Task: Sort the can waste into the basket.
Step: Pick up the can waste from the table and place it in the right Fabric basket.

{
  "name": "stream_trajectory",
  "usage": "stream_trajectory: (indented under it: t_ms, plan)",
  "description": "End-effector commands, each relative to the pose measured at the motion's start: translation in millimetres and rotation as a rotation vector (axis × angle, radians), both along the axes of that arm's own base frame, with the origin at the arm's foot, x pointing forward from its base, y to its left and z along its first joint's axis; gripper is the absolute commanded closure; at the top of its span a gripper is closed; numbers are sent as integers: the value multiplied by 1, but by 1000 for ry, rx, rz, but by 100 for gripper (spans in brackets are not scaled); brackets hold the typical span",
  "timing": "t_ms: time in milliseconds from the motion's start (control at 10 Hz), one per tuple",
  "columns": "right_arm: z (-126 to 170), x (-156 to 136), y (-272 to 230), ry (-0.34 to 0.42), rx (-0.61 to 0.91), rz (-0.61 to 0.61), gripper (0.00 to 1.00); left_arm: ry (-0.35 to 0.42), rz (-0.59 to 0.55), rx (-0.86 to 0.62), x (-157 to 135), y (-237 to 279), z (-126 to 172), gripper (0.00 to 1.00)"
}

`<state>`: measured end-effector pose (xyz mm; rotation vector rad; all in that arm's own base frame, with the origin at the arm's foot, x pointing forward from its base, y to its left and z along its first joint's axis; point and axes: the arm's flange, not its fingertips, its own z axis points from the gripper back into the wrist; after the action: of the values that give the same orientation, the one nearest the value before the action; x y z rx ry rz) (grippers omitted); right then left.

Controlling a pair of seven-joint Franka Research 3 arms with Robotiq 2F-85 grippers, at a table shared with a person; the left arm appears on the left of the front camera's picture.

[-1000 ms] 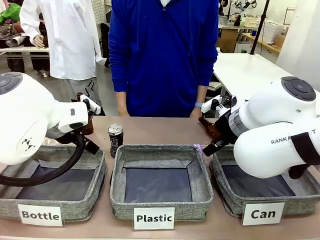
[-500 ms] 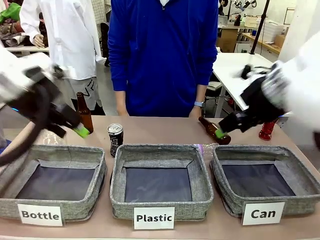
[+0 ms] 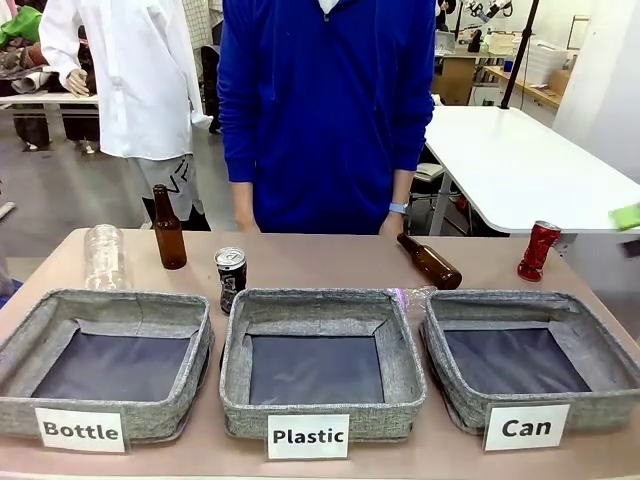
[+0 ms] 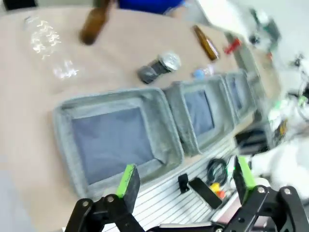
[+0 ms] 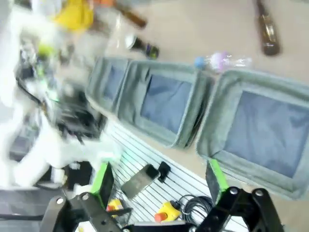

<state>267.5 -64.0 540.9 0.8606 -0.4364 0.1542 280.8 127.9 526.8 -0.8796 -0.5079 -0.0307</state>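
The black and silver can (image 3: 230, 278) stands behind the gap between the left and middle baskets. The red can (image 3: 539, 250) stands at the table's far right, behind the "Can" basket (image 3: 520, 298), whose dark base is bare. My left gripper (image 4: 186, 179) is open, high above the table's left front, with the black can (image 4: 159, 67) far off. My right gripper (image 5: 159, 178) is open too, high over the front edge near the "Can" basket (image 5: 263, 130). One green pad (image 3: 627, 215) pokes in at the front view's right edge.
A brown bottle (image 3: 168, 230) stands at the back left beside a clear plastic bottle (image 3: 103, 255). Another brown bottle (image 3: 430, 260) lies behind the right basket. The "Bottle" basket (image 3: 105, 305) and "Plastic" basket (image 3: 315, 300) hold nothing. A person in blue stands across the table.
Both arms have swung up and out of the front view, the left one leftward, the right one rightward. The red can and the clear bottle have come into sight.
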Motion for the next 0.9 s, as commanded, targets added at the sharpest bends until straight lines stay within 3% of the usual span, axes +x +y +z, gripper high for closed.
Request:
stream_trajectory:
  t_ms: [0,200,300,400,500,800]
  plan:
    - [-35,-14,-58,-15,170,-133,0,10,212,-133,-42,38,-67,0]
    - [-79,-26,-134,0,346,-281,0,-31,334,-270,-72,79,-108,0]
    - [-105,-29,-161,27,450,-331,0,-49,401,-317,-72,88,-119,0]
    - [-127,-37,-171,62,506,-410,0,-49,389,-308,-63,94,-116,0]
    - [-81,-42,-158,38,342,-349,0,11,398,-267,-69,147,-80,0]
    - [-81,-42,-158,38,342,-349,0,11,398,-267,-69,147,-80,0]
